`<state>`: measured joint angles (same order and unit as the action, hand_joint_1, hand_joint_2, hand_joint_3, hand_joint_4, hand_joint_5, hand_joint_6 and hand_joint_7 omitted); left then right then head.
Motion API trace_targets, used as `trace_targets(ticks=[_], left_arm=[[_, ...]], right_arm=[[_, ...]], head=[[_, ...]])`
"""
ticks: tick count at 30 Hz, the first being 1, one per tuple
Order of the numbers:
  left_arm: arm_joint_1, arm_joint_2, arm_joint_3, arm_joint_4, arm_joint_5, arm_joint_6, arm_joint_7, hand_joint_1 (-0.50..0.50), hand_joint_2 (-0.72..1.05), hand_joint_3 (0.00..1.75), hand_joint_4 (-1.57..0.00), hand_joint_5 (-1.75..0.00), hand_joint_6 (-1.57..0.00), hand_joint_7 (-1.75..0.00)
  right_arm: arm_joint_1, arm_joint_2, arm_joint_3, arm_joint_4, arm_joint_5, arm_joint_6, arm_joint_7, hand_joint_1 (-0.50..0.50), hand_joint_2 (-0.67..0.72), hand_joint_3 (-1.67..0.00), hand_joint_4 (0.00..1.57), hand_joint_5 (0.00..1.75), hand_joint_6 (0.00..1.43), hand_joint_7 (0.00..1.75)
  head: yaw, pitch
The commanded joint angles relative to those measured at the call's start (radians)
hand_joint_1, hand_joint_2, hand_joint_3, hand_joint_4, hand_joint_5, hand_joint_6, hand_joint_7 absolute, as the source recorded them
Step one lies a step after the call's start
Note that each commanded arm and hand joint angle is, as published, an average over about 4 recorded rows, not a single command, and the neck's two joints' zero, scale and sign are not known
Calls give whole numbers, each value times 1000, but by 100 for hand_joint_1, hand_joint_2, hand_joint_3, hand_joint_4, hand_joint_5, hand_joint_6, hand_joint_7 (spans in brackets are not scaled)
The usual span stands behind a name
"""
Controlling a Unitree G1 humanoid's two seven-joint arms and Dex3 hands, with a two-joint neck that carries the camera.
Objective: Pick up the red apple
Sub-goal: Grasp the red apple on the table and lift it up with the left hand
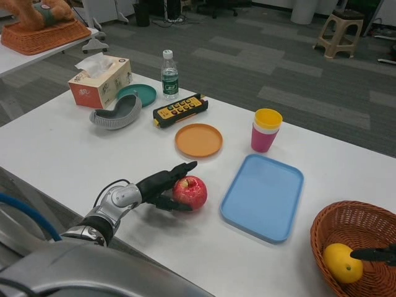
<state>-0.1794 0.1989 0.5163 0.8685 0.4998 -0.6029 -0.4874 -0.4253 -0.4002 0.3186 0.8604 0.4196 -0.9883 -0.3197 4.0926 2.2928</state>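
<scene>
Red apple (190, 192), upright on white table, fingers touching its left side

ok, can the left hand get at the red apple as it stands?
Probably yes. The left hand is already at the red apple, fingers reaching over its top and under its left side. Nothing lies between them; the blue tray sits apart to the right.

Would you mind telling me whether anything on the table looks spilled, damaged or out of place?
Nothing stands out. The bottle and stacked cups stand upright, the tray and orange plate lie flat, and the left hand is at the apple.
</scene>
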Motion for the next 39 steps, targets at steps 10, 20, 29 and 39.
trace_targets(ticks=[10,20,29,39], left_arm=[[-7,52,-131,26,34,176,-109,-36,105,17,-52,-56,-9,-61],[-22,57,-196,-82,37,356,-178,48,105,17,-121,-144,-46,-117],[-23,59,-190,-189,29,388,-189,50,105,17,-125,-144,-52,-119],[-19,43,-142,-303,-65,385,-189,50,105,17,-122,-141,-52,-120]], right_arm=[[25,-3,-13,-32,10,-3,-2,-21,72,0,0,0,0,0],[36,0,-16,-39,10,-3,-2,-21,72,0,0,0,0,0],[42,-1,-18,-43,11,-3,-2,-17,72,0,0,0,0,0],[46,-2,-20,-46,11,-3,-2,-17,72,0,0,0,0,0]], head=[[-11,-6],[-20,-2],[-24,0],[-36,7]])
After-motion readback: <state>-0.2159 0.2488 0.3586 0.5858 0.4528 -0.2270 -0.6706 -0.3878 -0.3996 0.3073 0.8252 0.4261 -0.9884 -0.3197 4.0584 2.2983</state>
